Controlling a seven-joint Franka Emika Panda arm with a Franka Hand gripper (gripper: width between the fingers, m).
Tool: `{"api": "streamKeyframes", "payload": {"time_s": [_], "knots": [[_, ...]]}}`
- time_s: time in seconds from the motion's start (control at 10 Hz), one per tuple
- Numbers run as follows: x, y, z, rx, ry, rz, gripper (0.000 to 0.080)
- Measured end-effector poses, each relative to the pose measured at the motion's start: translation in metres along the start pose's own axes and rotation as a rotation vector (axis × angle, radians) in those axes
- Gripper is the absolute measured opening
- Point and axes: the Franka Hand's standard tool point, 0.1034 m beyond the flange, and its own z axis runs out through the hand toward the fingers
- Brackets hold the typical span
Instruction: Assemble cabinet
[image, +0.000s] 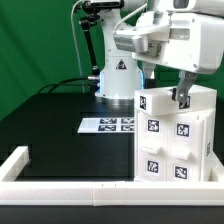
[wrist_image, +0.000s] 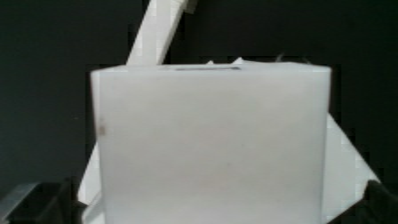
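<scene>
The white cabinet (image: 172, 135) stands upright at the exterior view's right, near the front border, with black-and-white tags on its two visible faces. My gripper (image: 183, 99) reaches down from above onto the cabinet's top edge, one dark finger showing against the white top. In the wrist view a broad white cabinet part (wrist_image: 214, 140) fills the space between my two dark fingertips (wrist_image: 25, 206), which sit at its two sides. The jaws stand wide open.
The marker board (image: 107, 124) lies flat on the black table in front of the robot base (image: 115, 75). A low white border frame (image: 60, 185) runs along the front and left edge. A white strip (wrist_image: 164, 35) shows behind the part in the wrist view.
</scene>
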Motion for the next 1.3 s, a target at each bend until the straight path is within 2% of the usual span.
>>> {"api": "streamKeyframes", "payload": {"time_s": [0.3,0.4,0.8,1.0,1.3], "knots": [[0.0,0.002,0.002,0.002,-0.001,0.024,0.0771],[-0.001,0.001,0.003,0.002,-0.001,0.026,0.0588],[-0.002,0.0,0.003,0.004,0.0,0.077,0.056],[-0.01,-0.008,0.004,0.024,0.001,0.258,0.056],[-0.009,-0.012,0.005,0.045,-0.002,0.465,0.0561]]}}
